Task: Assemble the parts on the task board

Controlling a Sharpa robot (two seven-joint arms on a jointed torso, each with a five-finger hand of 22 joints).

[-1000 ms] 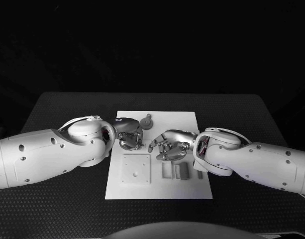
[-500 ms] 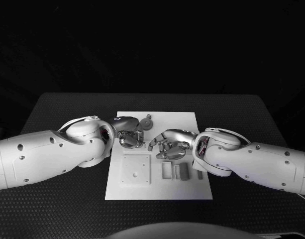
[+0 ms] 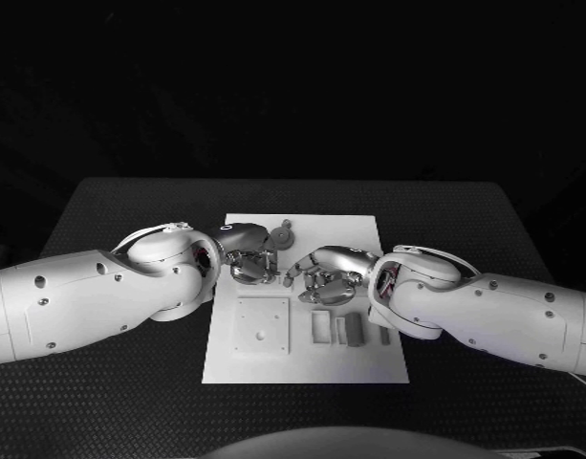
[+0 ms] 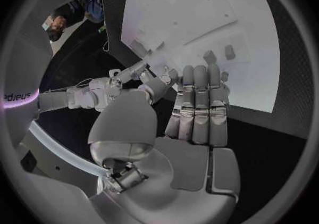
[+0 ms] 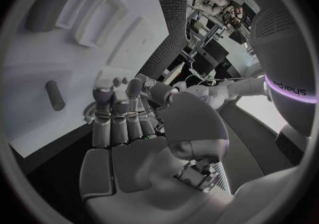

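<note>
Small grey parts (image 3: 346,329) lying on the task board (image 3: 334,229) look light, rigid and slippery, best pinched across their narrow sides; left hand (image 3: 250,254) is closed, most likely on a part, and right hand (image 3: 324,275) hovers, fingers loosely apart.

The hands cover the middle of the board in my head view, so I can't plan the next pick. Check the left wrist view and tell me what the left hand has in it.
Observer: Most likely a part, though I cannot see it clearly. The left hand has its fingers straight and side by side over the board's edge.
Operator: Report what lies past those fingers.
Observer: Two small grey pieces on the board, just beyond the fingertips.
Operator: Now the right wrist view.
Observer: A short peg lies flat on the board near the right hand. I cannot tell whether that hand holds anything.
</note>
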